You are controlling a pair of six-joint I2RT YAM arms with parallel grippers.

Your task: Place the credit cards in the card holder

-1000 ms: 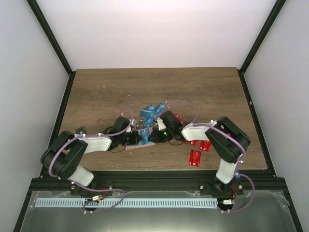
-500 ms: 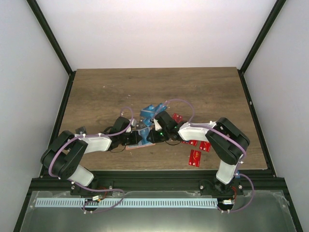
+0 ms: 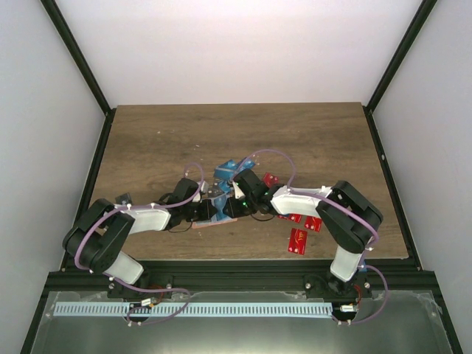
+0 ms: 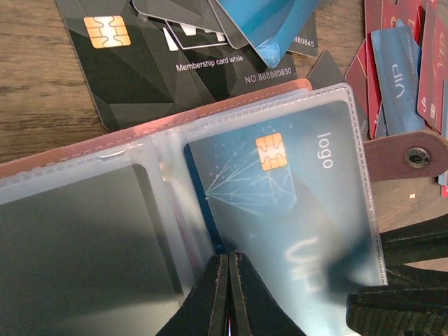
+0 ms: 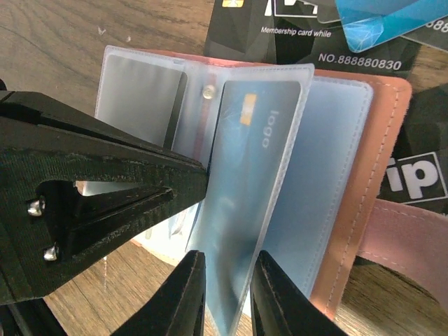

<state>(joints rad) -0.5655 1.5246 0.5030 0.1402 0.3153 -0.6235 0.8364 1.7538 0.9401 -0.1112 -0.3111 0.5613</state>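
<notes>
Down at the near middle of the wooden table both arms meet over the card holder, which lies open with its tan-pink cover underneath and its clear plastic sleeves fanned upward. The right gripper pinches one sleeve from below, a finger on either side of it with only a narrow gap between. Inside that sleeve sits a blue card with a gold chip and the word "logo" printed along its side; fainter pale writing lower down is too blurred to read. The left gripper has its jaws pressed together, the tip right at the fold between the sleeves beside that card; whether a plastic leaf is caught between them I cannot tell.

Just beyond the holder a black card lies flat, reading "Membership card while" and "NO.888880830", with a gold chip in its corner. A neighbouring card shows digits ending "880845". Loose blue cards are heaped over the far side of the pile. The holder's strap, with its metal snap, sticks out to the right, over a black card showing large white letters "ip". Several red cards lie scattered further right on the table.
</notes>
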